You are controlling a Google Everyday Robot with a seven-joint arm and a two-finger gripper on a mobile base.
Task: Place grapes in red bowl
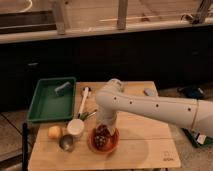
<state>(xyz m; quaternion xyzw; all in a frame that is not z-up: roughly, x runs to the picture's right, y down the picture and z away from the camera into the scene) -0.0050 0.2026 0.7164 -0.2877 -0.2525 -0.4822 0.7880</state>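
Observation:
The red bowl (110, 145) sits on the wooden table toward the front, left of centre. The grapes (102, 136), a dark purple lumpy cluster, are inside the bowl. My gripper (104, 131) reaches down from the white arm above the bowl, right over the grapes. The arm's wrist covers the top of the cluster and the bowl's far rim.
A green tray (42, 107) holding a grey object lies at the back left. A white cup (75, 127), a grey metal cup (66, 143) and a yellow-orange fruit (54, 132) stand left of the bowl. A white utensil (84, 98) lies behind them. The wooden table (145, 150) extends to the right.

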